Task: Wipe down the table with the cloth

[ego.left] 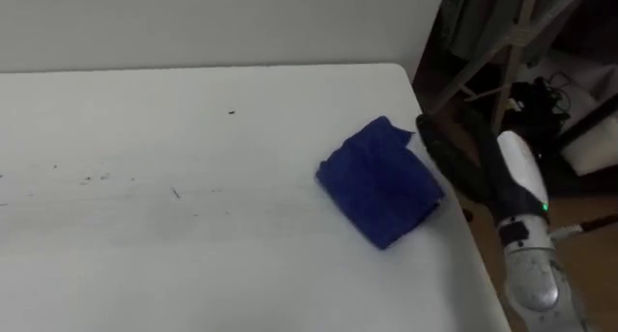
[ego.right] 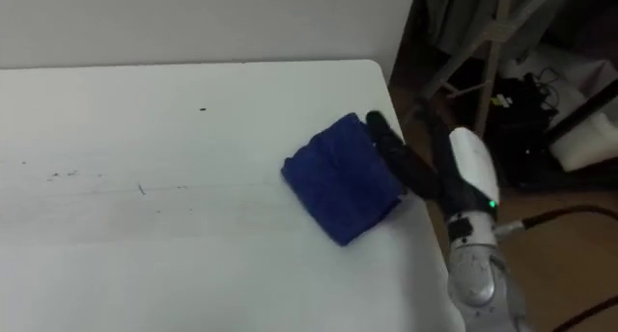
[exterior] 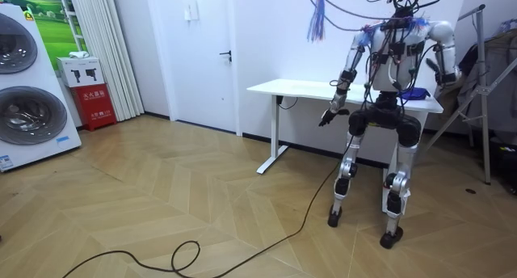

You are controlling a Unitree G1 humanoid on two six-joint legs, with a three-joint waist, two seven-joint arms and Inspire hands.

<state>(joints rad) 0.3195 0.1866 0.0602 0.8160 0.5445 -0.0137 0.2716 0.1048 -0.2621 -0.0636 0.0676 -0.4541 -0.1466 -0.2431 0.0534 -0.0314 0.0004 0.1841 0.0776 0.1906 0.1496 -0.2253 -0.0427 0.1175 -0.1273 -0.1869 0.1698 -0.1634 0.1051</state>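
A folded blue cloth (ego.left: 379,181) lies on the white table (ego.left: 193,255) near its right edge, also in the right eye view (ego.right: 340,178) and as a small blue patch in the room view (exterior: 416,92). My right hand (ego.right: 391,151) reaches in from the right, and its dark straight fingers are held above the table by the cloth's right side without curling round it. Small dark specks (ego.left: 97,178) dot the tabletop left of the cloth. My left hand (exterior: 329,115) hangs with relaxed fingers below the table's front edge at the room view's left. I stand upright at the table's long side.
The table's right edge (ego.left: 473,255) drops off just beyond the cloth. Past it stand a metal stand (ego.left: 512,52) and dark clutter on the floor. A wall runs behind the table. Washing machines (exterior: 24,84) and a door (exterior: 206,52) are far off.
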